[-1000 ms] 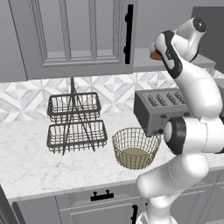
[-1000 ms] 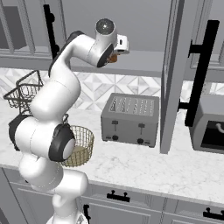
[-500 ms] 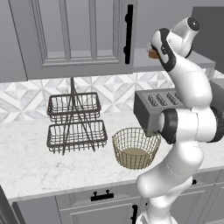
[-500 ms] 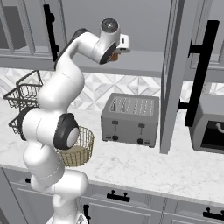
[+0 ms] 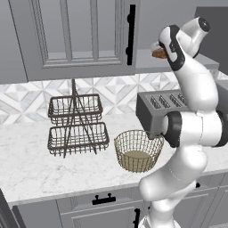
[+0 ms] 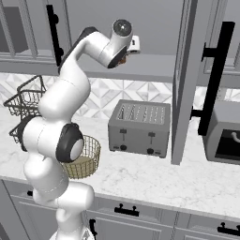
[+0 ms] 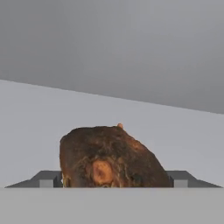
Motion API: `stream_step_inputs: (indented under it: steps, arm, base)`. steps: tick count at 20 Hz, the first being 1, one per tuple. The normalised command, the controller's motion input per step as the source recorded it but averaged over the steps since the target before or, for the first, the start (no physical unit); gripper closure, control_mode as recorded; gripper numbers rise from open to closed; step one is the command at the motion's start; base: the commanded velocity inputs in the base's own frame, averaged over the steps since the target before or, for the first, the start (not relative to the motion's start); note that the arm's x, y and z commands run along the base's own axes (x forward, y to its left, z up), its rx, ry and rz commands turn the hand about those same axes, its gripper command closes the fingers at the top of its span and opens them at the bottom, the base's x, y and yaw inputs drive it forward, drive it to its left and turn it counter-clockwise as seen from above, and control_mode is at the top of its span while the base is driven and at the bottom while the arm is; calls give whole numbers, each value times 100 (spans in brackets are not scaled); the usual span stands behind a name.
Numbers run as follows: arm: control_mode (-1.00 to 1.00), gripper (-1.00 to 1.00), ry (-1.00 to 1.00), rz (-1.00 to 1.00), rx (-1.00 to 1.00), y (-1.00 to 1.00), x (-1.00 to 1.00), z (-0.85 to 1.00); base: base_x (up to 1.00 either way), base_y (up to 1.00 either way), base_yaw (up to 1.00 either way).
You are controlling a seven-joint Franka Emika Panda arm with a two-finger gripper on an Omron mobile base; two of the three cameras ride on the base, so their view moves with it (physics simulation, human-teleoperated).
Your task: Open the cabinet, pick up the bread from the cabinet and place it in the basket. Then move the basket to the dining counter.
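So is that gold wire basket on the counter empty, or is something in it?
Empty: the basket shows just its bare tan base through the wires.

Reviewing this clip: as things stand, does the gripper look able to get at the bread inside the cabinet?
Probably yes. The cabinet door stands open, and in the hand view the bread sits on the shelf between the fingertips of the open gripper, with nothing in between.

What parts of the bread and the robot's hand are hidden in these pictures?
- Small brown crusty loaf: its bottom is hidden by the grey strip along the hand view's lower edge.
- Same loaf, left base view: mostly behind the white arm.
- Hand: its fingers barely show, so contact is unclear.
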Motion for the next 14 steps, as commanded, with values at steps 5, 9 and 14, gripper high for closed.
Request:
stream_step_inputs:
  steps: [5, 9, 14]
  arm:
    - [-100, 100, 1, 1, -5, 31, -86, 7]
    - [-100, 100, 26, 0, -1, 0, -99, 46]
    - [-100, 100, 12, 0, 0, 1, -100, 18]
  base:
    - [0, 0, 0]
    - [0, 0, 0]
    - [0, 0, 0]
